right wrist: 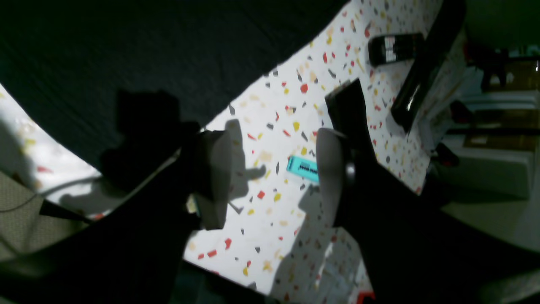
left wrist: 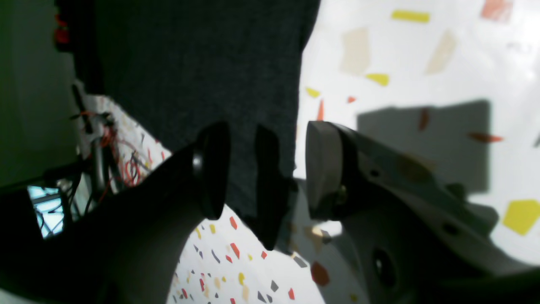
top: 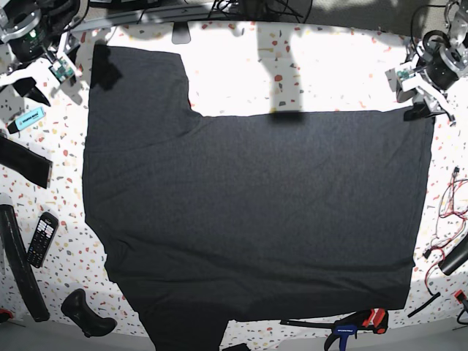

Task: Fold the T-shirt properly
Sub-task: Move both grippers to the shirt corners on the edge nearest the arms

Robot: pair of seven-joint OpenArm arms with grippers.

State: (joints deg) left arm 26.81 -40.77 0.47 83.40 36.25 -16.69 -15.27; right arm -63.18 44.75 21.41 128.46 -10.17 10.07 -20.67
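Your left gripper (left wrist: 265, 169) has its jaws parted with nothing between them, hovering over one corner of the T-shirt (top: 256, 212). Your right gripper (right wrist: 270, 177) is parted too and holds nothing, poised just off the shirt's edge. You have one T-shirt, spread flat with its plain dark side up across the middle of the speckled table (top: 234, 73). Relative to that shirt: one teal marker (right wrist: 302, 169) lies beside its sleeve end, one black remote (top: 40, 238) sits further along that same side, and one clamp (top: 355, 325) lies just past its long edge.
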